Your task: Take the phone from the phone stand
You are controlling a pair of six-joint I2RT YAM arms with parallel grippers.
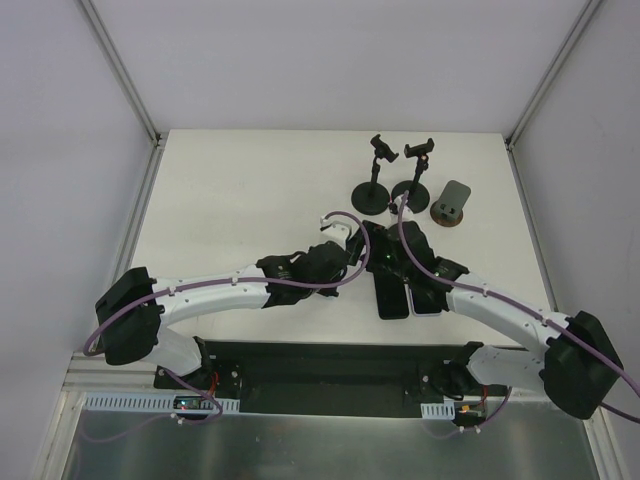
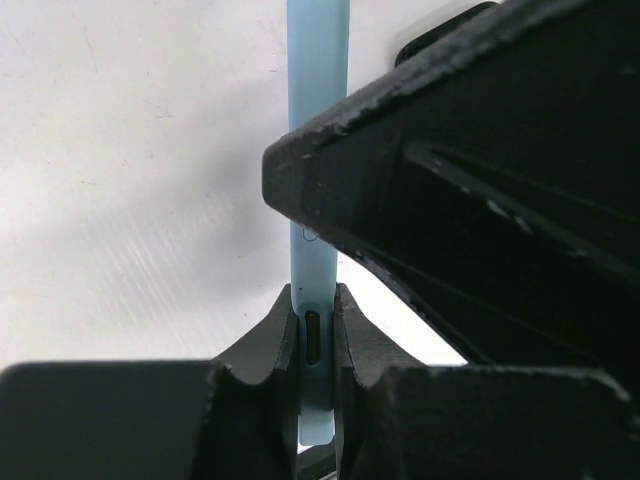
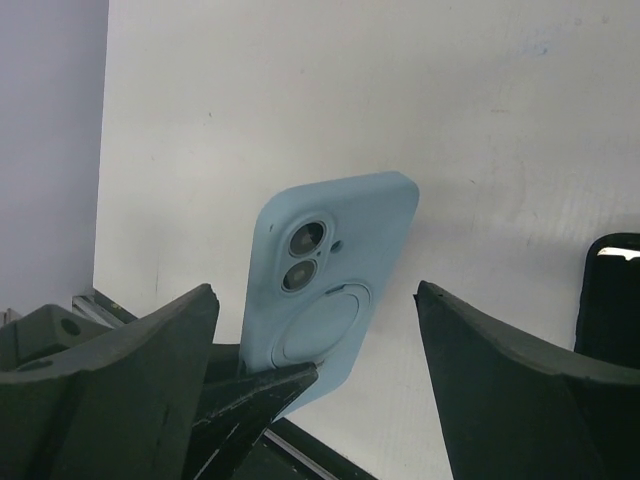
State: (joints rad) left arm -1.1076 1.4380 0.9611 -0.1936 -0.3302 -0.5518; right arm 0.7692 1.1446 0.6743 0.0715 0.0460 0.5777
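Note:
The phone (image 3: 330, 270) has a light-blue case, and its back with two camera lenses faces the right wrist view. My left gripper (image 2: 318, 300) is shut on its thin edge (image 2: 318, 150), holding it upright above the white table. My right gripper (image 3: 315, 290) stands open, one finger on each side of the phone and neither touching it. One left finger (image 3: 260, 395) crosses the phone's lower corner. In the top view both grippers (image 1: 355, 245) (image 1: 385, 250) meet mid-table, hiding the phone. The phone stands (image 1: 378, 175) (image 1: 418, 170) rise behind them, apart from the phone.
A grey wedge-shaped stand (image 1: 452, 203) sits at the back right, beside the two black clamp stands. Two dark phones (image 1: 392, 298) (image 1: 427, 298) lie flat side by side under the right arm near the front edge. Grey walls enclose the table on three sides.

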